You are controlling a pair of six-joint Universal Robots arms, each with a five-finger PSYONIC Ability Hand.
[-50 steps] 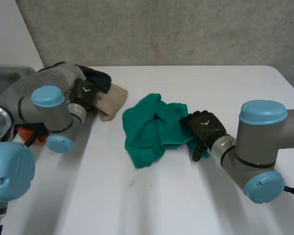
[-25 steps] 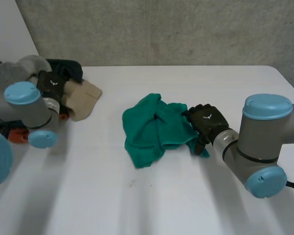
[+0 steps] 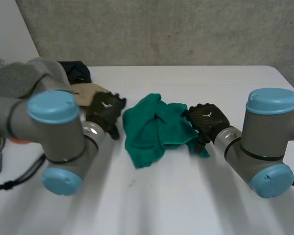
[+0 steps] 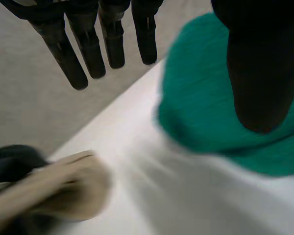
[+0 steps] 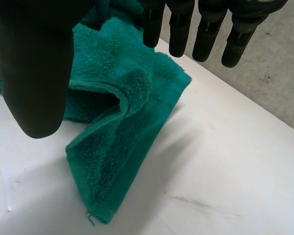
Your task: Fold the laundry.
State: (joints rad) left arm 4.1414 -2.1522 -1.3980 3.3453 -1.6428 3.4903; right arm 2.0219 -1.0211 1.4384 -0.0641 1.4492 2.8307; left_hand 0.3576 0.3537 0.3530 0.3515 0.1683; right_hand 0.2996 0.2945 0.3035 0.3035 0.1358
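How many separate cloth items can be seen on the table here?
5: a green towel at the centre, a beige cloth beside the left robot hand, a dark cloth behind it, a grey cloth at the far left, and an orange-red cloth below it. The pile may hide more.

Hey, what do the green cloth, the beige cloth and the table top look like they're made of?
Green cloth: looks like terry towelling, probably cotton; matte, fuzzy looped pile with a flat hemmed edge. Beige cloth: a smoother soft fabric, fibre unclear. Table: hard, smooth white surface, maybe laminate; faint scuff marks.
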